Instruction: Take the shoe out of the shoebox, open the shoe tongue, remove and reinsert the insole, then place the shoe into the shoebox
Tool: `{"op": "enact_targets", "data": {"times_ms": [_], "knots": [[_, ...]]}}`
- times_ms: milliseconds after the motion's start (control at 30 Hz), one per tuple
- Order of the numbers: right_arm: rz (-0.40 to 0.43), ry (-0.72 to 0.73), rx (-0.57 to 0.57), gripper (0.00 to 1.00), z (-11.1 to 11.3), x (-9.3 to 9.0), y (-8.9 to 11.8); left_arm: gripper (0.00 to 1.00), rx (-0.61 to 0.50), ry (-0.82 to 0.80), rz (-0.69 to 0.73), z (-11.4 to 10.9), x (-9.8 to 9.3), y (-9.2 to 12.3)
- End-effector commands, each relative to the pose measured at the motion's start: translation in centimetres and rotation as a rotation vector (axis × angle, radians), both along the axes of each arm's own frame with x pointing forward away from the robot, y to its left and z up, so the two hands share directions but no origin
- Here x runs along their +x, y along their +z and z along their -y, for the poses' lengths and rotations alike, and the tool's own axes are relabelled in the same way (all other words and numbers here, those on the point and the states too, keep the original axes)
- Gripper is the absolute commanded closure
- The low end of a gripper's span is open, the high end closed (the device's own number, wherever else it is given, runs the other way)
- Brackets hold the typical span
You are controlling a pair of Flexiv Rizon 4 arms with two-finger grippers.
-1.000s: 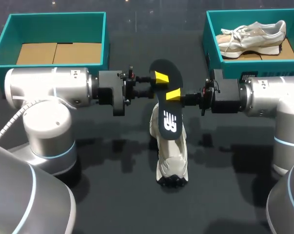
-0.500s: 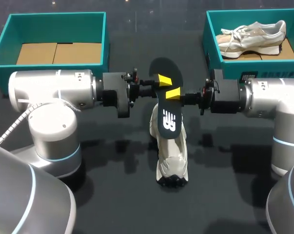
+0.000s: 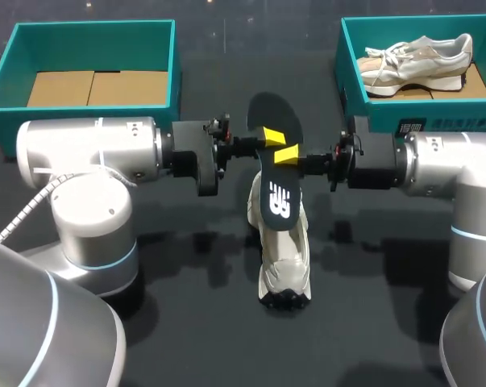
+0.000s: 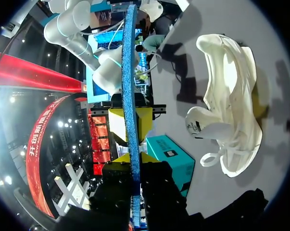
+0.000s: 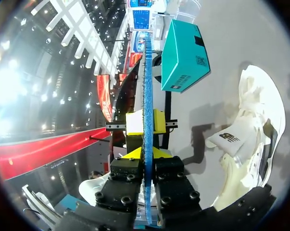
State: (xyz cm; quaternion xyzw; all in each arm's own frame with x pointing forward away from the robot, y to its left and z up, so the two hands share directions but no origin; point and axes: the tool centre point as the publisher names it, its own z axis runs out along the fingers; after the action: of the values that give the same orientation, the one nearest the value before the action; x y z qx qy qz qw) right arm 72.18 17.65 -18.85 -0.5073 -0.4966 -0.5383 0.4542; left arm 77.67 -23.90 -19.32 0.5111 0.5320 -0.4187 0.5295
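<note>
Held out level from the left with the left arm (image 3: 97, 149), wrist horizontal, the left gripper (image 3: 267, 135) pinching one long edge of the insole (image 3: 276, 173) from both faces. Mirrored from the right with the right arm (image 3: 444, 165), the right gripper (image 3: 286, 155) clamped likewise on the opposite edge. Set nearly tip to tip, the right's yellow tips slightly nearer the robot.

The head camera looks down from above and behind onto the table (image 3: 186, 339), wide enough for the left arm (image 3: 89, 153) and the right arm (image 3: 452, 165). The 2 wrist cameras sit close to the insole (image 3: 275, 181), facing each other along its edge from opposite sides. All 3 views share the insole and the white shoe (image 3: 284, 258) below it.
</note>
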Motion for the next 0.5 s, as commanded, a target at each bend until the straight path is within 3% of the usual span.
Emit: {"op": "enact_targets", "data": {"times_ms": [33,167,233,500], "knots": [[0.020,0.020,0.018,0.00,1.0,-0.2,-0.6,1.00,0.004,0.005,0.002,-0.6,-0.4,0.0],[0.080,0.072,0.017,0.00,2.7,-0.6,-0.5,1.00,0.014,0.004,-0.009,-1.7,-0.8,0.0],[0.129,0.165,0.035,0.00,3.9,-0.7,-0.5,1.00,0.017,0.005,-0.018,-2.3,-1.1,0.1],[0.129,0.165,0.035,0.00,3.9,-0.7,-0.5,1.00,0.018,0.009,-0.034,-4.4,-2.7,1.3]]}}
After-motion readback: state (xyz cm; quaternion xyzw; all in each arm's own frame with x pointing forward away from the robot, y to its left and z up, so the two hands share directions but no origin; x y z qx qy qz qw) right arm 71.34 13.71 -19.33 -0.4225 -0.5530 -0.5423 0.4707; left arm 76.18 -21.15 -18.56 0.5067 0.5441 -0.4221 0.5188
